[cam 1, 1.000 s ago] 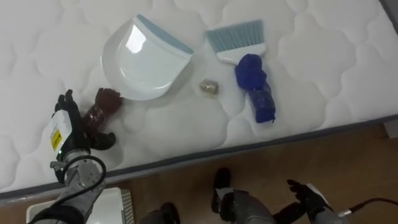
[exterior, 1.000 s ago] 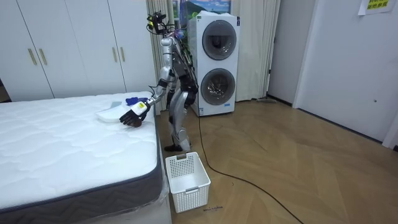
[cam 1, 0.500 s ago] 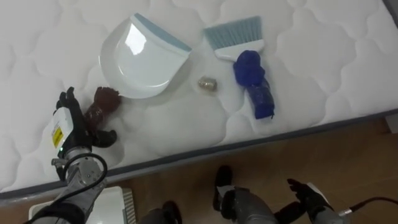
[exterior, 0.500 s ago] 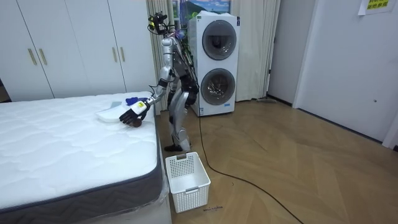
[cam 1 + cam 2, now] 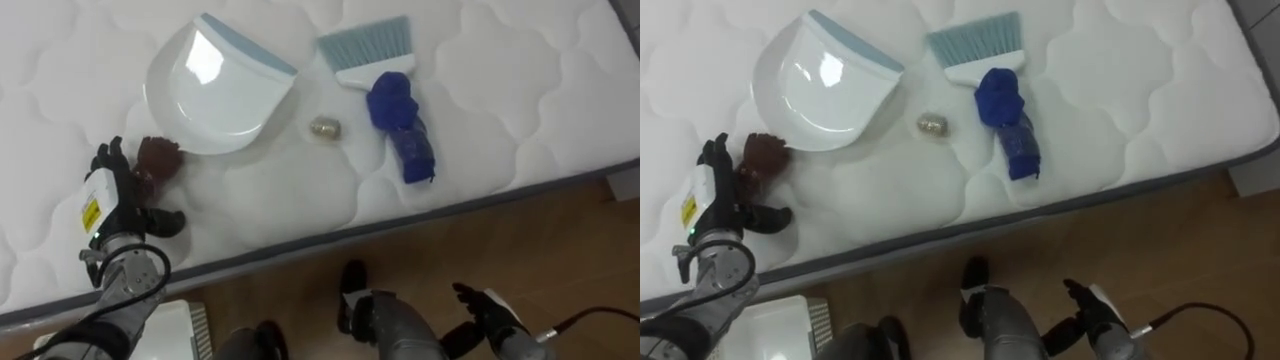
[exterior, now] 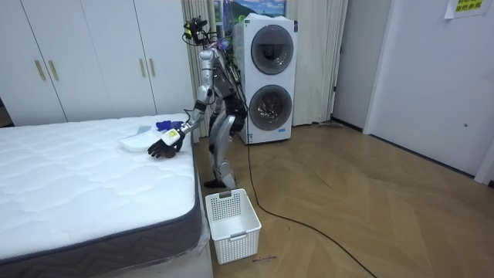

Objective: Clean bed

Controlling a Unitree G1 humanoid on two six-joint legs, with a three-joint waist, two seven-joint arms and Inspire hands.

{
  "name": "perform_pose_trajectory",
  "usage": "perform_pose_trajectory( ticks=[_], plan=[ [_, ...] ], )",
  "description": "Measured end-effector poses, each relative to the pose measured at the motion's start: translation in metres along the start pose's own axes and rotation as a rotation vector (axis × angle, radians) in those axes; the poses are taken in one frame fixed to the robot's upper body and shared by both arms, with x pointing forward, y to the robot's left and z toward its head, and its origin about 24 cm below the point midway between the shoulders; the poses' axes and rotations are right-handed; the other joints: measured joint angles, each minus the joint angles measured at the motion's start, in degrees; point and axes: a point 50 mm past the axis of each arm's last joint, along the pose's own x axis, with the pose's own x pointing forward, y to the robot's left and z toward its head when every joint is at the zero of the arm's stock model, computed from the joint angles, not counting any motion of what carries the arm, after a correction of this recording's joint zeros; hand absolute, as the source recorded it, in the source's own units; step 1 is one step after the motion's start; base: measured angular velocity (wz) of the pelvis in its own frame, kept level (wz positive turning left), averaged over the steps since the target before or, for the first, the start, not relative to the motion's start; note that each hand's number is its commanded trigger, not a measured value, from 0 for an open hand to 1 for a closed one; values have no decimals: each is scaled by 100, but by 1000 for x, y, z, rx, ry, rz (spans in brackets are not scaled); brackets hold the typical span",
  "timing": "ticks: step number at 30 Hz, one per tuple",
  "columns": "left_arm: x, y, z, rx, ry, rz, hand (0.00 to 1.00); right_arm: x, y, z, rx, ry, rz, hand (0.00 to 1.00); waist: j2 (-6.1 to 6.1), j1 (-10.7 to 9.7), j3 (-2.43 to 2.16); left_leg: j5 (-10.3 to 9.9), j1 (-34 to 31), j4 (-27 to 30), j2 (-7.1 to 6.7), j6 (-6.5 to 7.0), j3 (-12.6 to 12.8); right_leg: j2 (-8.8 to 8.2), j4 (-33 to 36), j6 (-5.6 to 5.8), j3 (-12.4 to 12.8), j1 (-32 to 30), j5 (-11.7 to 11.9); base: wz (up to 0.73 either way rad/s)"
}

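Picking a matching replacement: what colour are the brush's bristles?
Light blue bristles, best in the left eye view.

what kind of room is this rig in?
Looks like a bedroom in a home-style setup, doubling as laundry space: a bare quilted mattress, white wardrobe doors behind it, and two stacked front-loading machines by the wall.

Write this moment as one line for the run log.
left hand open, beside brown lump | right hand open, over wooden floor | dustpan, hand brush, gold ball on mattress
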Motion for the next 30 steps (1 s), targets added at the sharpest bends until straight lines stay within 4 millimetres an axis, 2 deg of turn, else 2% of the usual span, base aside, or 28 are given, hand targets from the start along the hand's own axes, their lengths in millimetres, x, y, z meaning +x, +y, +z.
perform_pose_trajectory(
  ticks=[7,17,20,25,30],
  plan=[
    [4,2,-3,-68,67,-44,0,1,-1,3,-7,1,7,0,-1,3,2,-166,-116,276,56,41,65,-12,260,22,77,-167,-76,-7],
    [21,12,7,-102,97,-133,0,1,-6,8,-24,-12,-4,0,39,12,8,-232,-340,503,79,71,61,-75,388,50,85,-368,-92,0],
    [23,12,9,-121,112,-158,100,1,-8,9,-25,-6,-16,0,105,13,17,-253,-369,575,104,104,67,-88,414,61,58,-375,-87,0],
    [26,16,7,-113,130,-175,100,1,-8,9,-22,-4,-19,0,109,2,14,-258,-361,610,93,110,80,-90,476,71,99,-391,-80,0],
    [34,31,4,-85,141,-140,100,1,-8,10,-20,-4,-26,0,110,-35,13,-260,-348,619,53,119,106,-90,494,72,185,-420,-66,-1]
  ],
)
